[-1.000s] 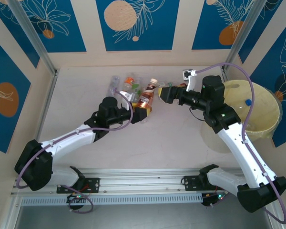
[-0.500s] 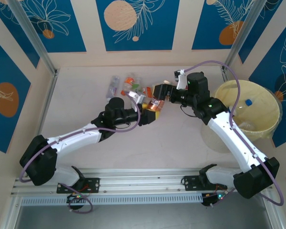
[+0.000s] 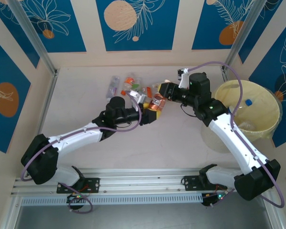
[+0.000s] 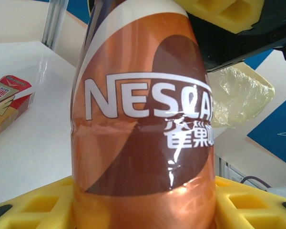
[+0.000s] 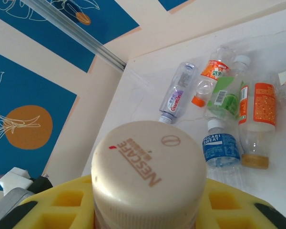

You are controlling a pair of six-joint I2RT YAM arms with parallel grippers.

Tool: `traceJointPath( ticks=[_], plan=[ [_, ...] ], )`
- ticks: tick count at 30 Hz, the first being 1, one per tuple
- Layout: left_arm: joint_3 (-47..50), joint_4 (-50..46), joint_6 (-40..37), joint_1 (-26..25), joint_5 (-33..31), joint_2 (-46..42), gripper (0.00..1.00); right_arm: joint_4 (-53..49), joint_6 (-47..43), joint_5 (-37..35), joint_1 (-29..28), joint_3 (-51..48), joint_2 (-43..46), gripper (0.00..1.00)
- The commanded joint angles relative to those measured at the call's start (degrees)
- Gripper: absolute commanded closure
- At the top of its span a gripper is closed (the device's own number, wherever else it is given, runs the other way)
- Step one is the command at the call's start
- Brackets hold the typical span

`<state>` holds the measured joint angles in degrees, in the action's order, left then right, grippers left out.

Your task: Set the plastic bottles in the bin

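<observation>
A white table (image 3: 86, 105) sits inside cream walls (image 3: 88, 28) set with blue leaf-patterned panels (image 3: 152, 28). At mid-table my left fingers (image 3: 147, 110) and my right fingers (image 3: 163, 90) meet on one brown and orange plastic coffee bottle (image 4: 143, 119) printed NESCAFE. My left yellow foam pads (image 4: 33, 205) grip its lower body from both sides, and my right pads close around its cream cap (image 5: 150, 167). Beyond it, several small clear plastic bottles (image 5: 221, 143) with purple, orange, green and blue labels lie close together on the table. The large round pale yellow plastic bin (image 3: 271, 119) stands at the table's right, well apart from the held bottle, with a blue-capped bottle (image 3: 248, 101) inside.
</observation>
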<state>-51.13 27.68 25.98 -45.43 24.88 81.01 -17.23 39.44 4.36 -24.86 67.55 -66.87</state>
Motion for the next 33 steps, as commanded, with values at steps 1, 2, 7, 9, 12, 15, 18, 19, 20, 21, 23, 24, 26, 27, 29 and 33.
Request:
traceJointPath(
  ticks=[1,2,7,9,12,15,18,19,20,21,23,24,26,27,29,33],
  plan=[
    [-1.7,-0.8,-1.0,-0.8,-0.4,0.5,0.44,3.3,-1.9,-0.2,-0.1,-1.3,2.1,0.87],
    [-1.8,-1.3,-0.9,-0.7,-1.3,0.5,0.37,3.3,-2.2,-0.2,-0.1,-1.4,2.4,0.92],
    [-1.6,-3.0,-0.7,-0.7,-4.3,0.1,0.04,2.7,-4.0,-1.0,0.0,-1.5,3.4,1.0],
    [-1.0,-3.3,-0.8,-0.7,-6.2,-0.6,0.0,1.5,-5.0,-3.0,0.1,-1.2,4.3,1.0],
    [1.0,-2.7,-1.2,-0.7,-10.3,-2.3,0.0,-0.4,-7.1,-6.6,0.5,-0.8,6.4,1.0],
    [3.4,-1.7,-1.4,-0.7,-16.3,-4.1,0.0,-1.7,-9.4,-9.3,1.1,-0.9,9.2,1.0],
    [5.4,-1.3,-0.9,-0.5,-22.2,-5.3,0.0,-3.0,-11.3,-12.7,1.7,-0.9,12.2,1.0],
    [6.0,-1.1,-0.2,-0.4,-23.5,-5.4,0.0,-3.2,-11.7,-13.8,2.0,-1.2,13.3,1.0],
    [6.7,-0.3,0.3,-0.1,-24.4,-5.5,0.0,-3.2,-12.2,-14.7,2.3,-1.4,14.4,1.0],
    [7.5,0.8,0.7,0.0,-24.8,-5.5,0.0,-3.2,-12.6,-15.5,2.7,-1.7,15.4,1.0],
    [8.4,2.1,0.9,0.3,-25.1,-5.3,0.0,-3.2,-13.3,-16.8,3.4,-1.9,16.9,1.0],
    [8.6,2.2,0.9,0.3,-25.5,-5.3,0.0,-3.4,-13.7,-17.5,3.7,-1.9,17.8,1.0],
    [8.6,1.9,1.0,0.3,-26.6,-5.1,0.0,-3.8,-14.5,-19.0,4.2,-1.8,19.1,1.0],
    [8.5,1.6,1.0,0.4,-27.2,-5.0,0.0,-4.2,-15.1,-20.0,4.5,-1.7,19.7,1.0],
    [8.4,1.0,1.1,0.4,-28.1,-4.9,0.0,-5.2,-16.7,-22.5,5.1,-1.4,21.2,1.0],
    [8.3,0.3,0.9,0.5,-28.8,-4.3,0.0,-7.2,-21.8,-29.9,5.8,-0.1,24.0,1.0]
  ],
)
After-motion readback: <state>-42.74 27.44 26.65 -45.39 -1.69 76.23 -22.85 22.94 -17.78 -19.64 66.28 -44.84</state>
